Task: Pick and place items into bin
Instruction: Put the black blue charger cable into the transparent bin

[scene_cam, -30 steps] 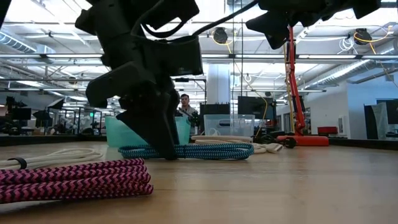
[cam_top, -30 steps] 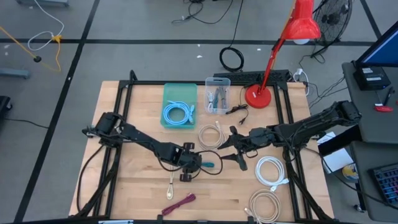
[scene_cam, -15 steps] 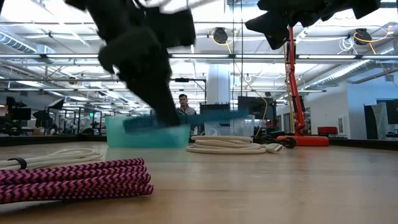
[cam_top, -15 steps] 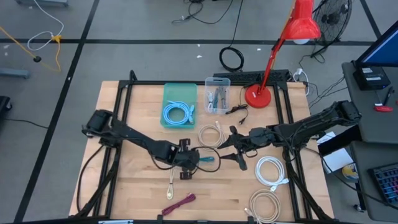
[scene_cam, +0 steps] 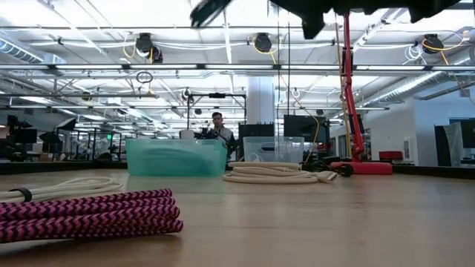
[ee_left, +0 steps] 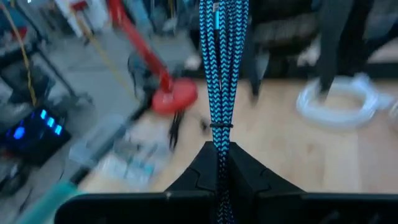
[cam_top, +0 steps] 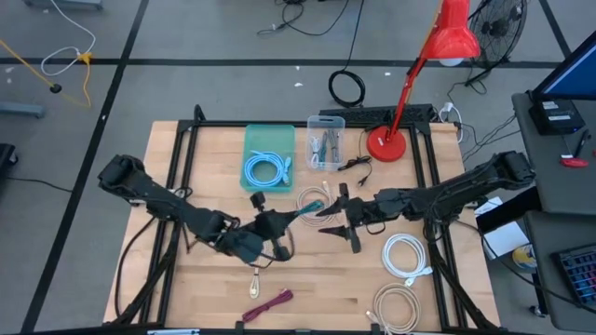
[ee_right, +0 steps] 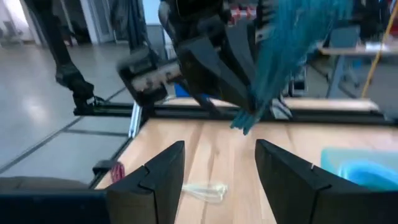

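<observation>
place: robotics lab | cues: ceiling trusses (scene_cam: 223,68); test table (cam_top: 214,284)

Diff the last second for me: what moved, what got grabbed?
The left gripper closed on the teal cord, lifted it off the table and swung it up toward the right gripper; in the low view both have left the tabletop. The right gripper edged slightly and stayed open, holding nothing. The maroon cord, white coils and red lamp stayed put.

Teal cord (cam_top: 310,210) hangs between left tool (cam_top: 291,220) and right tool (cam_top: 328,218).
</observation>
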You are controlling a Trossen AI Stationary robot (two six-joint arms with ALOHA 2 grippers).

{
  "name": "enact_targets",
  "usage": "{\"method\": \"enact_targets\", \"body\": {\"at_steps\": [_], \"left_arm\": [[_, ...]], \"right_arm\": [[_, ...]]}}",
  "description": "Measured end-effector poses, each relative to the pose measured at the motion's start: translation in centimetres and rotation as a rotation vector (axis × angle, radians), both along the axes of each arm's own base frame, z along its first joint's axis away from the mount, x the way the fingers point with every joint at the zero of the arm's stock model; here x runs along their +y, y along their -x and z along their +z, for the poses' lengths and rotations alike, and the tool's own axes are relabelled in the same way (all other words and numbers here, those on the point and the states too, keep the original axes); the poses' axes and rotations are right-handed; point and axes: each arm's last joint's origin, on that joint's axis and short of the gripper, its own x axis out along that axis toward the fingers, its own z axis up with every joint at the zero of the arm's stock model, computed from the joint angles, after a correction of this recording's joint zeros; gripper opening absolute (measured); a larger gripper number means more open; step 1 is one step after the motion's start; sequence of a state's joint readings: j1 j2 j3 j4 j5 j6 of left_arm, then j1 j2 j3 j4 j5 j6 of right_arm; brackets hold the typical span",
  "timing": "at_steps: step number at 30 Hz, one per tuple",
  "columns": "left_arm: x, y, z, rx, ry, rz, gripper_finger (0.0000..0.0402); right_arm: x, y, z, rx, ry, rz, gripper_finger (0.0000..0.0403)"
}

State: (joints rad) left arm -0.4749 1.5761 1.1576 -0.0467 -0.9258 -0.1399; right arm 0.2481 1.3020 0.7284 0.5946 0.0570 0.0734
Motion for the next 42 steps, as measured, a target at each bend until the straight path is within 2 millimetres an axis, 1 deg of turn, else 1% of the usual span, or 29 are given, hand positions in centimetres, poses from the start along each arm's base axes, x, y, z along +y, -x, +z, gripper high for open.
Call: {"method": "enact_targets", "body": {"at_steps": [2, 6, 11, 17, 24, 26, 30, 34, 37, 40, 42], "left_arm": [[-0.2, -0.3, 0.7, -0.047, -0.021, -0.022, 0.0011], [-0.6, -0.5, 1.4, -0.084, -0.035, -0.085, 0.0011], [-1.3, -0.2, 1.0, -0.06, -0.028, -0.111, 0.0011], [-2.2, 0.3, 1.1, -0.071, -0.027, -0.122, 0.0011], [-1.8, -0.2, 0.6, -0.064, -0.019, -0.114, 0.0011], [-1.5, -0.4, 0.6, -0.063, 0.0, -0.14, 0.0011], [-1.2, -0.9, 0.4, -0.063, -0.002, -0.138, 0.001], [-1.2, -0.9, 0.5, -0.072, -0.004, -0.149, 0.001], [-1.2, -0.9, 0.5, -0.068, -0.007, -0.151, 0.001], [-1.3, -0.9, 0.5, -0.069, 0.003, -0.167, 0.001], [-1.3, -0.9, 0.5, -0.068, 0.01, -0.181, 0.001]], "right_arm": [[0.2, -0.6, -0.3, -0.042, 0.015, 0.008, 0.0187], [0.4, -1.4, -0.5, -0.141, 0.043, 0.006, 0.0187], [0.5, -1.6, -0.3, -0.194, 0.044, 0.006, 0.0187], [0.8, -1.5, 0.0, -0.23, 0.056, 0.013, 0.0187], [1.8, -1.4, 0.2, -0.303, 0.06, 0.041, 0.0187], [1.9, -1.5, 0.2, -0.322, 0.062, 0.038, 0.0187], [1.9, -1.6, 0.0, -0.312, 0.059, 0.035, 0.0186], [1.8, -1.6, 0.0, -0.307, 0.059, 0.036, 0.0171], [1.8, -1.6, 0.0, -0.306, 0.059, 0.034, 0.0152], [1.8, -1.6, 0.0, -0.306, 0.059, 0.033, 0.0121], [1.8, -1.6, -0.1, -0.304, 0.059, 0.034, 0.0094]]}}
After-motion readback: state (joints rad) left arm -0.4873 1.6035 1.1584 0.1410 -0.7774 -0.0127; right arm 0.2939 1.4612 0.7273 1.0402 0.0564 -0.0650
